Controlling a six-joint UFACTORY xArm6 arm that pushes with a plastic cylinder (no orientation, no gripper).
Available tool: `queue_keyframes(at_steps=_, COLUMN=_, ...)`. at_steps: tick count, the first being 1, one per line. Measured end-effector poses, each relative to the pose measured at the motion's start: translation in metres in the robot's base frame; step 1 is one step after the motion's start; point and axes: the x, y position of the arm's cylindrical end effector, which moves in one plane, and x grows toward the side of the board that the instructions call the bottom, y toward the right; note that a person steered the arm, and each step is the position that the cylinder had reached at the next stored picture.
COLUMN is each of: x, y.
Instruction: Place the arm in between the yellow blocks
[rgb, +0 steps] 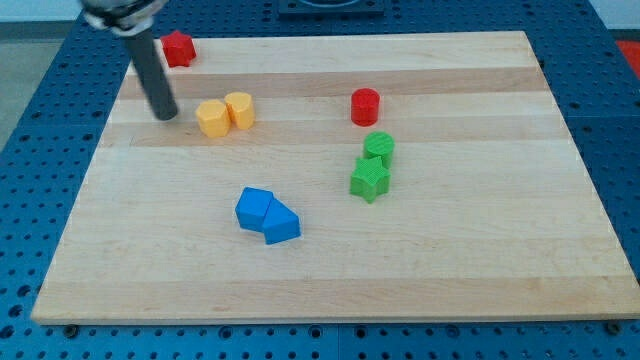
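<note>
Two yellow blocks touch each other at the upper left of the wooden board (450, 260): a yellow block (212, 118) on the left and a yellow block (240, 109) just to its right. The dark rod comes down from the view's top left. My tip (166, 115) rests on the board, a short way to the left of the left yellow block and apart from it.
A red block (178, 48) sits at the board's top left corner, just right of the rod. A red cylinder (365, 106) is at upper centre. Two green blocks (379, 148) (369, 180) touch below it. Two blue blocks (254, 208) (281, 225) touch at centre left.
</note>
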Motion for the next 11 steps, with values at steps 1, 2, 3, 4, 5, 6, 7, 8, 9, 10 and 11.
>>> queue_keyframes(at_steps=1, x=0.023, y=-0.018)
queue_keyframes(at_steps=2, x=0.059, y=0.003)
queue_keyframes(at_steps=3, x=0.067, y=0.047)
queue_keyframes(at_steps=4, x=0.057, y=0.089)
queue_keyframes(at_steps=5, x=0.026, y=0.072)
queue_keyframes(at_steps=6, x=-0.001, y=0.034)
queue_keyframes(at_steps=7, x=-0.006, y=0.024)
queue_keyframes(at_steps=8, x=0.008, y=0.011)
queue_keyframes(at_steps=9, x=0.004, y=0.061)
queue_keyframes(at_steps=10, x=-0.029, y=0.1)
queue_keyframes(at_steps=11, x=-0.051, y=0.13)
